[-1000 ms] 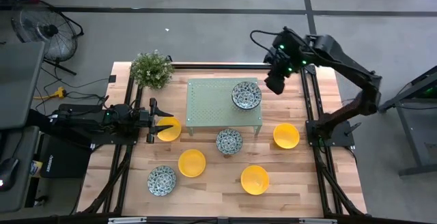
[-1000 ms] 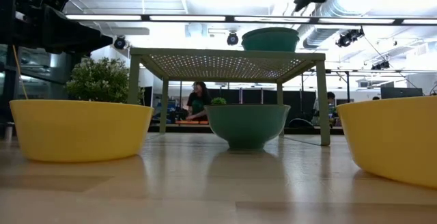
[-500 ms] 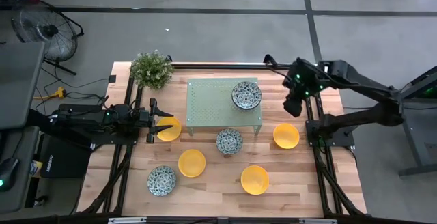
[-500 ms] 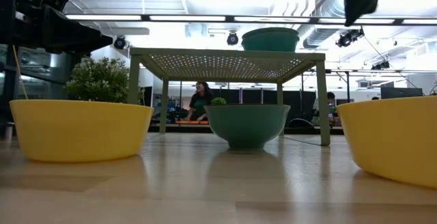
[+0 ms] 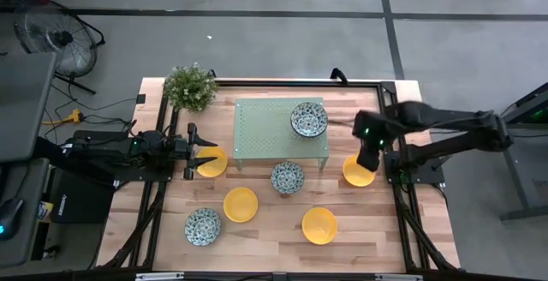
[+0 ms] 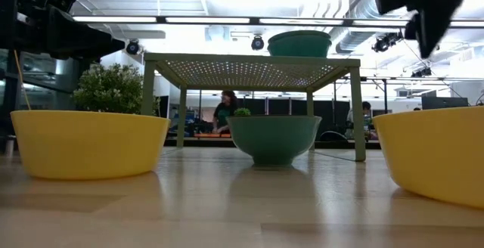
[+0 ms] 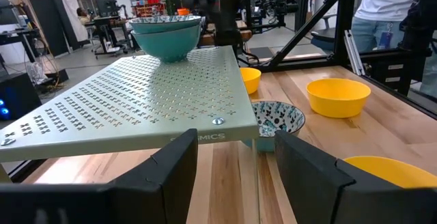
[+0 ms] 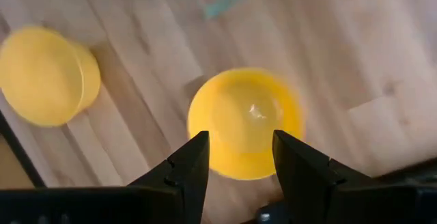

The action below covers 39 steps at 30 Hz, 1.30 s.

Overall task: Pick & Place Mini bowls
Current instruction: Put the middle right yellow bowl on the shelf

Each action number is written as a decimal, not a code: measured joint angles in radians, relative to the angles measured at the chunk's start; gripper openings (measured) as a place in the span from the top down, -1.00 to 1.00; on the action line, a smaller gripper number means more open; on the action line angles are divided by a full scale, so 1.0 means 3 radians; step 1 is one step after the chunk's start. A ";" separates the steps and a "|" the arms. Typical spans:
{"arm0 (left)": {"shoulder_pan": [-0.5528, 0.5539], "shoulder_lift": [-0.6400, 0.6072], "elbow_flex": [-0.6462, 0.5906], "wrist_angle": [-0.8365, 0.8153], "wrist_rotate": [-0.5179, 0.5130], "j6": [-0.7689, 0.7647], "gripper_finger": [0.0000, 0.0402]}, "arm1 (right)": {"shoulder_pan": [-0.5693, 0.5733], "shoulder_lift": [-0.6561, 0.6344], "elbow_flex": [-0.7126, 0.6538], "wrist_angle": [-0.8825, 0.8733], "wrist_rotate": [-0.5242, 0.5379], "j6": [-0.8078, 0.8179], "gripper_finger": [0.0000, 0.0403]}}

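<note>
Wooden table (image 5: 274, 230), yellow mini bowl (image 5: 358, 171) upright, mouth up; right gripper (image 5: 370, 154) above, jaws apart; left gripper (image 5: 199, 151) jaws apart

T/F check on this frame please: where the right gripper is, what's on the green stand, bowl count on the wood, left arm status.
1. The right gripper hangs over a yellow bowl with open fingers. True.
2. The perforated stand carries a yellow bowl. False: a patterned bowl sits on it.
3. Four yellow bowls rest on the table. True.
4. The left gripper hovers above the plant. False: it is well above the table's left side, over the edge of another yellow bowl.
5. All patterned bowls are on the stand. False: two sit on the wood.
</note>
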 joint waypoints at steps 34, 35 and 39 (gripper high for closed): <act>0.0000 0.0000 0.0001 0.0001 0.0000 0.0001 0.05 | 0.1400 0.0376 -0.1160 0.1403 0.0171 0.1229 0.26; 0.0000 -0.0001 0.0000 0.0001 0.0000 0.0000 0.05 | 0.1398 0.0452 -0.1160 0.1421 0.0172 0.1271 0.26; 0.0000 0.0000 0.0000 0.0001 0.0000 0.0001 0.05 | 0.1376 0.0732 -0.1160 0.1424 0.0250 0.1435 0.26</act>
